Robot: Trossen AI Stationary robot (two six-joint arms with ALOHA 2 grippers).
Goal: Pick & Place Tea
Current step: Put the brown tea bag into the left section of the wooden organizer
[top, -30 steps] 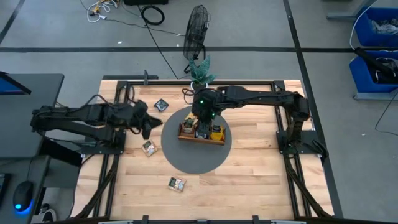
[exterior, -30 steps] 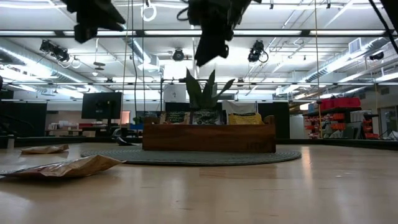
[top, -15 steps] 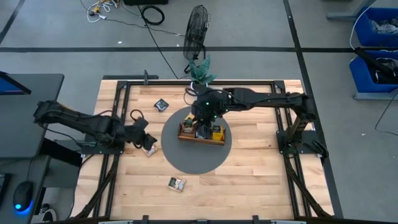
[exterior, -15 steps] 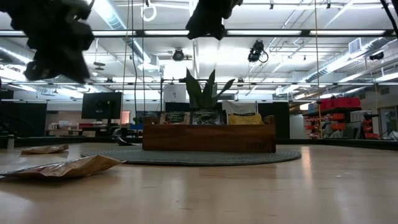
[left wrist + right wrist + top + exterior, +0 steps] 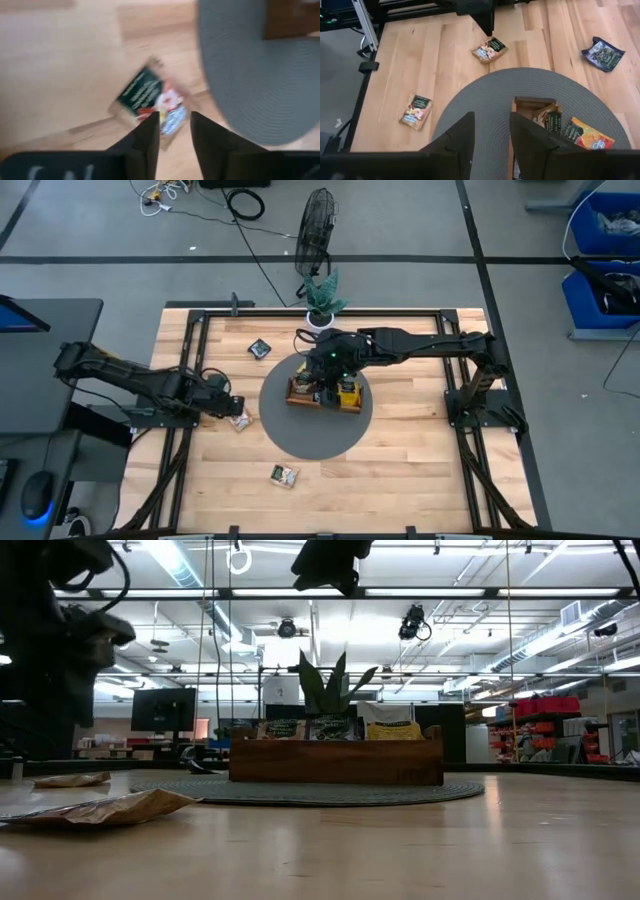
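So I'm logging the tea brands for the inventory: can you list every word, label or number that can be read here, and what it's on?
Nothing can be read.
Sachet ahead of the left hand: pale lines of print on its dark half, blurred.
Two other loose sachets on the table: printed, too small.
Sachets in the wooden tray: printed fronts, too small.
Bins in the room behind: no legible label.

We stood in a robotics lab: ceiling strip lights [image 5: 560, 592], a monitor [image 5: 165, 708], blue storage bins [image 5: 605, 225], floor cables [image 5: 245, 205] and a framed wooden table [image 5: 400, 470].
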